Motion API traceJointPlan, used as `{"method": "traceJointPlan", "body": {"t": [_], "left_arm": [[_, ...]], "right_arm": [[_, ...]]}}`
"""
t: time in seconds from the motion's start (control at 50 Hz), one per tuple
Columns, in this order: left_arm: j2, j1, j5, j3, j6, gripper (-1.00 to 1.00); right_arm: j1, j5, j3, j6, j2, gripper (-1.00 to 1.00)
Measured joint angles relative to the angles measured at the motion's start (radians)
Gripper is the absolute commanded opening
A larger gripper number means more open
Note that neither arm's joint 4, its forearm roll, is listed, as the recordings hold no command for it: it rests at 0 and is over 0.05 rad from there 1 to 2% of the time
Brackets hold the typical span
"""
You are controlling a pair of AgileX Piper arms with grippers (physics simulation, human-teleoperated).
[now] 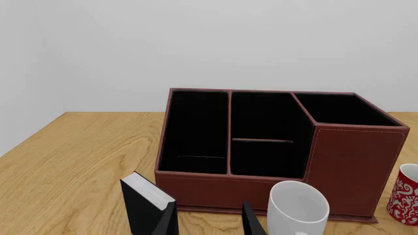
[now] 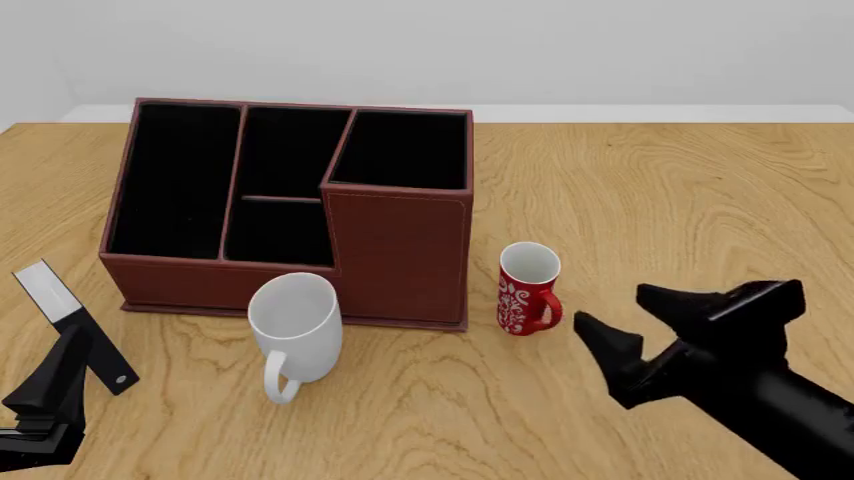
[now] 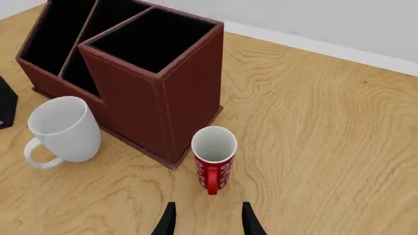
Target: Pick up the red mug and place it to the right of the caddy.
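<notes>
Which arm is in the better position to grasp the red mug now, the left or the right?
The right. Its open pincer sits just beside the red mug, with nothing between them. The left pincer is far across the table, with the white mug and the caddy in its way.

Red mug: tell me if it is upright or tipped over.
Upright. The red mug stands on its base on the table beside the caddy, white-lined mouth facing up, handle toward the right gripper.
</notes>
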Motion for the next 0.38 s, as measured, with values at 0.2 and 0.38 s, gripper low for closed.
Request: {"method": "traceJointPlan", "body": {"t": [0.2,0.38], "left_arm": [[0.0,0.0,0.0,0.0,0.0,1.0],[0.0,0.0,0.0,0.0,0.0,1.0]], "right_arm": [[-0.005,0.379,-0.039,-0.014,-0.418,1.0],[-0.042,0.707,-0.172,-0.021,-0.702,1.0]]}}
